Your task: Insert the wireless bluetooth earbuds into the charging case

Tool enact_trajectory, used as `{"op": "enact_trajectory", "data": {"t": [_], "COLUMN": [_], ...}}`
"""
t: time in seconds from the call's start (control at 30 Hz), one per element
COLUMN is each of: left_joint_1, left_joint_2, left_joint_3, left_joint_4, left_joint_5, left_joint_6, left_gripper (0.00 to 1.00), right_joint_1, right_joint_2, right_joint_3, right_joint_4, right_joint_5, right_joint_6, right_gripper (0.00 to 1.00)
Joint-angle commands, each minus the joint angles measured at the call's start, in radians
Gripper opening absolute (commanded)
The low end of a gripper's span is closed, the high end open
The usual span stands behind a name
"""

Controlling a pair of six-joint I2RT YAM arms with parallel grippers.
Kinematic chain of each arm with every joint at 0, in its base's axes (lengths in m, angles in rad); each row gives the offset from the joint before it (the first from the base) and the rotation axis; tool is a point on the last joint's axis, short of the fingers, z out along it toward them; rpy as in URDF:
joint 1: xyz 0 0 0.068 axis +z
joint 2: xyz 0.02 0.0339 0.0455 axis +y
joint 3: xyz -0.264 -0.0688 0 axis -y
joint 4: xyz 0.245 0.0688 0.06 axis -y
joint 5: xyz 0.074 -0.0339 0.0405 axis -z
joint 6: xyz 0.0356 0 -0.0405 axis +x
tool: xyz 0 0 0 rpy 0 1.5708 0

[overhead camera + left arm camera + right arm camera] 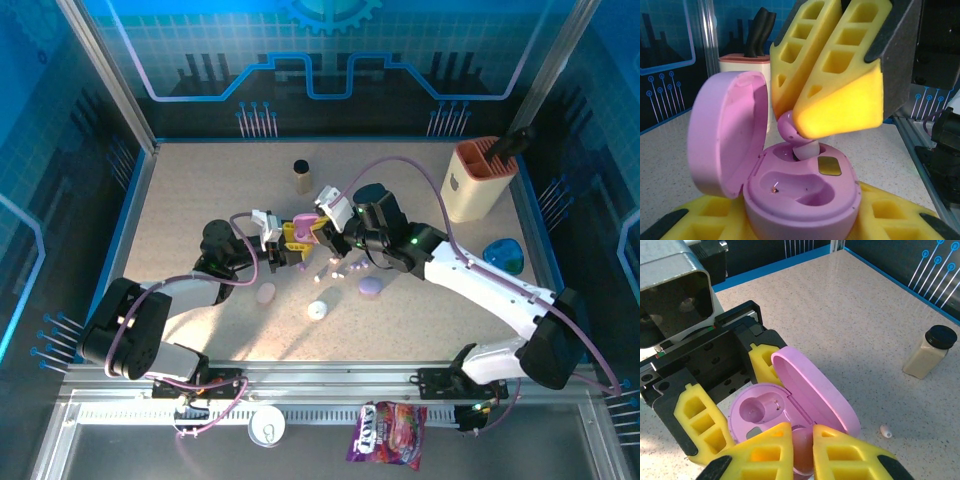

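A pink charging case (pixel 805 200) with its lid (pixel 727 132) up sits between the yellow pads of my left gripper (pixel 800 222), which is shut on its base. From above, my right gripper (pixel 801 440) is shut on a pink earbud (pixel 801 450). The bud's white tip (pixel 806 150) rests in the case's far slot; the near slot (pixel 800 185) is empty. In the top view both grippers meet mid-table, left gripper (pixel 288 245) and right gripper (pixel 318 232). Loose earbuds (pixel 338 273) lie on the table just in front of them, and a white one (pixel 885 431) lies beside the case.
A closed purple case (pixel 370 287), a pale pink case (pixel 266 293) and a round white puck (pixel 318 310) lie near the front. A dark-capped bottle (pixel 302 176) stands behind, a tan holder (pixel 480 178) at back right, a blue object (pixel 503 255) at the right edge.
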Motion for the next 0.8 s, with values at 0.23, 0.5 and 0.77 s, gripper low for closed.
{"op": "enact_trajectory", "data": {"t": [0.23,0.5,0.77], "left_joint_1": [-0.007,0.018,0.051], "left_joint_2": [-0.024,-0.037,-0.077], "left_joint_3": [0.028,0.005,-0.017], "left_joint_4": [0.017,0.023,0.05], "left_joint_5": [0.011,0.0,-0.019], "left_joint_6": [-0.012,-0.006,-0.017], "left_gripper": [0.37,0.37,0.37], "right_joint_1": [0.011,-0.075,-0.273], "right_joint_2": [-0.039,-0.167,-0.19], "right_joint_3": [0.015,-0.111,-0.295], "right_joint_4": [0.03,0.182,0.251], "right_joint_5": [-0.005,-0.075,-0.101], "right_joint_6": [0.007,0.181,0.531], "right_gripper": [0.35,0.54,0.57]}}
